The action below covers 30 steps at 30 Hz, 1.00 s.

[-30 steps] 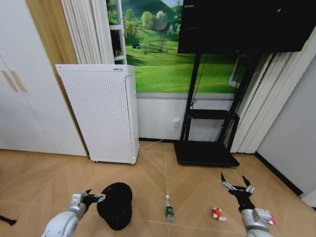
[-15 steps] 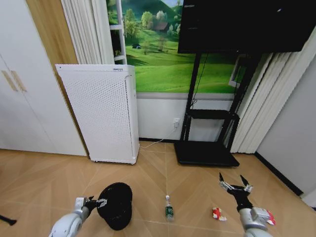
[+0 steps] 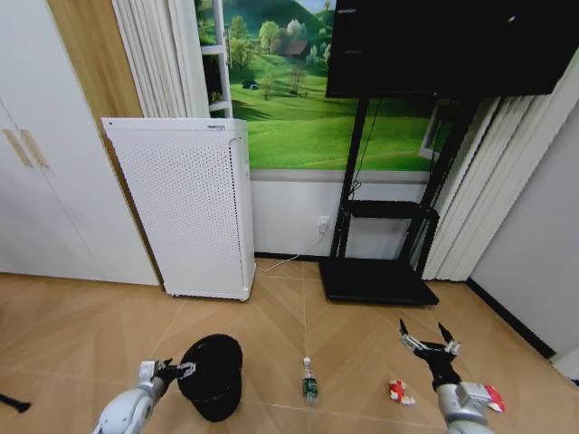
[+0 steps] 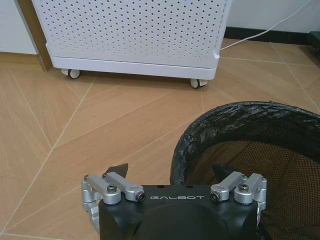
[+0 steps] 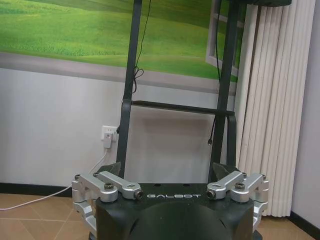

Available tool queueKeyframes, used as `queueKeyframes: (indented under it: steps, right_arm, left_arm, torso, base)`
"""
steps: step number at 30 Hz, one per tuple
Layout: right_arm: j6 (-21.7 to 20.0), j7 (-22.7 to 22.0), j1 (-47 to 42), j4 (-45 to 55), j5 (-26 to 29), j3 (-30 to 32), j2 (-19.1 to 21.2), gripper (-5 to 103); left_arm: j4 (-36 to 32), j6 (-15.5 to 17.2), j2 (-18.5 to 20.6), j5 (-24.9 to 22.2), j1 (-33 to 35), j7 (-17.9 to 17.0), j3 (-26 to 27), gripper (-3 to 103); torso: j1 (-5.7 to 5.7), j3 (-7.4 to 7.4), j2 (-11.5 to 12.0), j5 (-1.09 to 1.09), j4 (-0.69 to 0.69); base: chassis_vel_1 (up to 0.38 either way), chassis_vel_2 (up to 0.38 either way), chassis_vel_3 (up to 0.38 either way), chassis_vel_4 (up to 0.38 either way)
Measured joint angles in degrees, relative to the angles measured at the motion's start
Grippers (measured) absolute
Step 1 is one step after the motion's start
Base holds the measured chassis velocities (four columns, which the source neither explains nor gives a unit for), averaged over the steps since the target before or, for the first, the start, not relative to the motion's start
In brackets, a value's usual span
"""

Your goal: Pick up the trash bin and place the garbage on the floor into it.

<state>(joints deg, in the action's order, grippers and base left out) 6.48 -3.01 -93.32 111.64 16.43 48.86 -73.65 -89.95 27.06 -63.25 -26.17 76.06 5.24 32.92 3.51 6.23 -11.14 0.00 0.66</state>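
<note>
Both grippers are holding fingers apart, the left gripper (image 3: 174, 370) straddling the trash bin (image 3: 212, 375) rim, seemingly needing only to close, the right gripper (image 3: 425, 342) idling.

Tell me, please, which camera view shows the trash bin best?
The left wrist view: the trash bin sits close, its liner-wrapped rim between the open left gripper's fingers. The head view shows the whole bin small on the floor; the right wrist view faces the wall.
</note>
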Motion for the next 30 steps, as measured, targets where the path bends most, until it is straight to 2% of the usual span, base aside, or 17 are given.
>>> queueKeyframes:
  steps: [2, 3, 5, 6, 9, 10, 12, 14, 15, 17, 18, 20, 22, 24, 30]
  right_arm:
    - [0.10, 0.01, -0.03, -0.08, -0.06, -0.05, -0.03, 100]
    - [0.10, 0.01, -0.03, -0.08, -0.06, -0.05, -0.03, 100]
    - [0.21, 0.03, 0.01, -0.23, -0.14, -0.08, -0.06, 100]
    - [0.21, 0.03, 0.01, -0.23, -0.14, -0.08, -0.06, 100]
    - [0.23, 0.05, 0.13, -0.31, -0.16, -0.12, -0.09, 100]
    - [0.23, 0.05, 0.13, -0.31, -0.16, -0.12, -0.09, 100]
    - [0.25, 0.05, 0.19, -0.43, -0.16, -0.13, -0.09, 100]
    - [0.26, 0.05, 0.21, -0.50, -0.16, -0.13, -0.09, 100]
    - [0.28, 0.05, 0.25, -0.57, -0.16, -0.13, -0.09, 100]
    - [0.30, 0.05, 0.31, -0.66, -0.16, -0.14, -0.06, 100]
    - [0.33, 0.05, 0.38, -0.73, -0.16, -0.15, -0.04, 100]
    - [0.35, 0.05, 0.56, -0.83, -0.15, -0.18, 0.05, 100]
    - [0.35, 0.06, 0.62, -0.90, -0.14, -0.21, 0.06, 100]
    - [0.37, 0.06, 0.68, -0.96, -0.15, -0.28, 0.08, 100]
    - [0.44, 0.06, 0.65, -1.11, -0.30, -0.41, 0.04, 100]
  left_arm:
    - [0.45, -0.03, -0.25, 0.30, -0.45, 0.46, -0.23, 86]
    - [0.45, -0.03, -0.25, 0.30, -0.45, 0.46, -0.23, 86]
    - [0.85, -0.27, -0.49, 0.55, -0.72, 0.97, -0.50, 75]
    - [0.85, -0.27, -0.49, 0.55, -0.72, 0.97, -0.50, 75]
    - [1.27, -0.60, -0.64, 0.68, -1.13, 1.17, -0.76, 58]
    - [1.27, -0.60, -0.64, 0.68, -1.13, 1.17, -0.76, 58]
    - [1.43, -0.63, -0.74, 0.77, -1.30, 1.22, -0.92, 47]
    - [1.49, -0.67, -0.78, 0.83, -1.34, 1.27, -1.00, 47]
    - [1.56, -0.73, -0.84, 0.91, -1.39, 1.31, -1.06, 37]
    - [1.62, -0.80, -0.91, 1.02, -1.44, 1.34, -1.11, 37]
    - [1.70, -0.88, -0.98, 1.12, -1.48, 1.36, -1.15, 26]
    - [1.71, -0.93, -1.09, 1.19, -1.48, 1.62, -1.22, 15]
    - [1.71, -0.97, -1.13, 1.25, -1.44, 1.64, -1.26, 15]
    - [1.70, -1.12, -1.18, 1.33, -1.39, 1.74, -1.28, 7]
    - [1.69, -1.51, -1.26, 1.70, -1.15, 1.85, -1.26, 7]
  torso:
    - [0.00, 0.00, 0.00, 0.00, 0.00]
    - [0.00, 0.00, 0.00, 0.00, 0.00]
    - [0.00, 0.00, -0.01, 0.00, 0.00]
    - [0.00, 0.00, -0.01, 0.00, 0.00]
    - [0.00, 0.00, -0.01, 0.00, 0.00]
    - [0.00, 0.00, -0.01, 0.00, 0.00]
    - [0.00, 0.01, -0.01, 0.00, 0.00]
    - [0.00, 0.01, -0.01, 0.00, 0.00]
    - [0.00, 0.01, -0.01, 0.00, 0.00]
    - [0.00, 0.00, -0.01, 0.00, 0.00]
    - [0.00, 0.00, -0.01, 0.01, 0.00]
    - [0.00, 0.00, -0.02, 0.01, -0.01]
    - [0.00, 0.01, -0.02, 0.00, 0.00]
    - [0.00, 0.00, -0.02, -0.01, 0.01]
    - [0.00, 0.00, -0.02, 0.01, -0.01]
  base:
    - [0.000, 0.000, 0.000, 0.000]
    - [0.000, 0.000, 0.000, 0.000]
    - [0.000, 0.000, 0.000, 0.000]
    - [0.000, 0.000, 0.000, 0.000]
    - [0.000, 0.000, 0.000, 0.000]
    - [0.000, 0.000, 0.000, 0.000]
    - [0.000, 0.000, 0.000, 0.000]
    - [0.000, 0.000, 0.000, 0.000]
    - [0.000, 0.000, 0.000, 0.000]
    - [0.000, 0.000, 0.000, 0.000]
    - [0.000, 0.000, 0.000, 0.000]
    - [0.000, 0.000, 0.000, 0.000]
    - [0.000, 0.000, 0.000, 0.000]
    - [0.000, 0.000, 0.000, 0.000]
    - [0.000, 0.000, 0.000, 0.000]
